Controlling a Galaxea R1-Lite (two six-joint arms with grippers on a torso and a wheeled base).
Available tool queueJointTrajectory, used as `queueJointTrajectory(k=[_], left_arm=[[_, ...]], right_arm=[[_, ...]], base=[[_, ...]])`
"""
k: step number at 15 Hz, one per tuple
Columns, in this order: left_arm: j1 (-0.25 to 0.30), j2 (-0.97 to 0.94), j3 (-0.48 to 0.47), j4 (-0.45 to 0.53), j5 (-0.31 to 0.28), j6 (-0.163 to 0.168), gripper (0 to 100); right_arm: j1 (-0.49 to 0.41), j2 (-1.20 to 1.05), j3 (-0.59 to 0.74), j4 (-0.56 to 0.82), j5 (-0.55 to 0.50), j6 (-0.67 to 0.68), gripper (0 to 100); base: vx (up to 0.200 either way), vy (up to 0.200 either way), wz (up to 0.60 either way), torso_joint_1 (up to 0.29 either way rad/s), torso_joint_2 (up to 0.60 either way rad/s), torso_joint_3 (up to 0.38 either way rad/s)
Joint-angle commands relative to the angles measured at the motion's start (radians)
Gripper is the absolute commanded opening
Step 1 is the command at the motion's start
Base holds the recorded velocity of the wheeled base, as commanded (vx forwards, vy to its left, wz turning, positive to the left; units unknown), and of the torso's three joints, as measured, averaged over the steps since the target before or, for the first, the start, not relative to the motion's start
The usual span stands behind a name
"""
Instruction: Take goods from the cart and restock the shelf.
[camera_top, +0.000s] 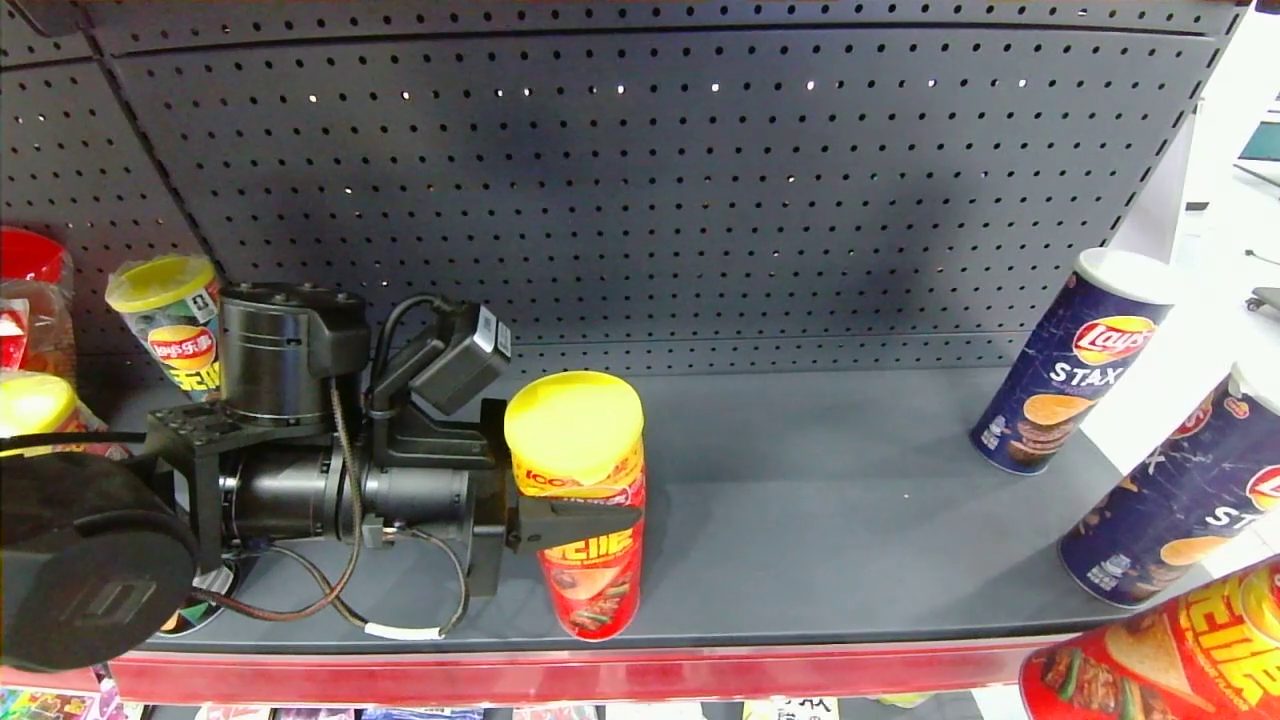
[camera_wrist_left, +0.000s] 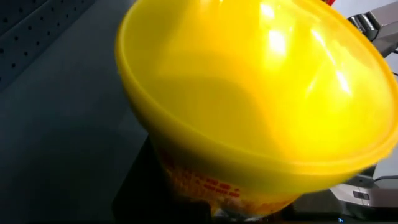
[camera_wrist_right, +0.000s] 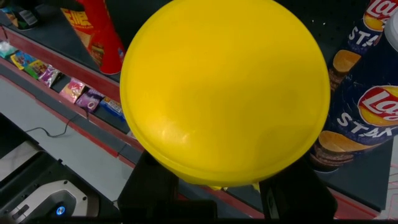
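Standing upright near the front edge of the shelf (camera_top: 820, 520), red chip can (camera_top: 590, 590) with yellow lid, left gripper (camera_top: 600, 517) clamped across its middle, right gripper (camera_wrist_right: 217, 194) closed around second red can (camera_wrist_right: 224, 93), tilted before the shelf.

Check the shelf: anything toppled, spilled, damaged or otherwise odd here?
Nothing stands out. The red can in the left gripper stands upright near the shelf front edge, both blue cans stand on their bases, and the right gripper holds a second red can.

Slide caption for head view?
Left gripper grips a red, yellow-lidded chip canister upright on the grey metal shelf; two blue canisters stand at right.
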Motion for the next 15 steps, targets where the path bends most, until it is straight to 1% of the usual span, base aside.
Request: queueJointTrajectory(k=[1, 9, 10, 11, 15], left_arm=[[0.0, -0.01, 0.012, 0.0, 0.0, 0.0, 0], [0.0, -0.022, 0.029, -0.001, 0.001, 0.001, 0], [0.0, -0.024, 0.029, -0.001, 0.006, 0.0, 100], [0.0, -0.027, 0.033, -0.001, 0.021, 0.0, 100], [0.008, -0.071, 0.072, -0.001, 0.028, 0.0, 100]], right_arm=[[0.0, 0.003, -0.001, 0.0, 0.0, 0.0, 0], [0.0, 0.001, -0.002, 0.0, 0.0, 0.0, 0], [0.0, 0.001, -0.002, 0.0, 0.0, 0.0, 0], [0.0, 0.003, -0.002, 0.0, 0.002, 0.0, 0], [0.008, 0.053, -0.036, 0.0, 0.008, -0.003, 0]], base=[[0.0, 0.0, 0.0, 0.0, 0.0, 0.0], [0.0, 0.0, 0.0, 0.0, 0.0, 0.0], [0.0, 0.0, 0.0, 0.0, 0.0, 0.0], [0.0, 0.0, 0.0, 0.0, 0.0, 0.0], [0.0, 0.0, 0.0, 0.0, 0.0, 0.0]])
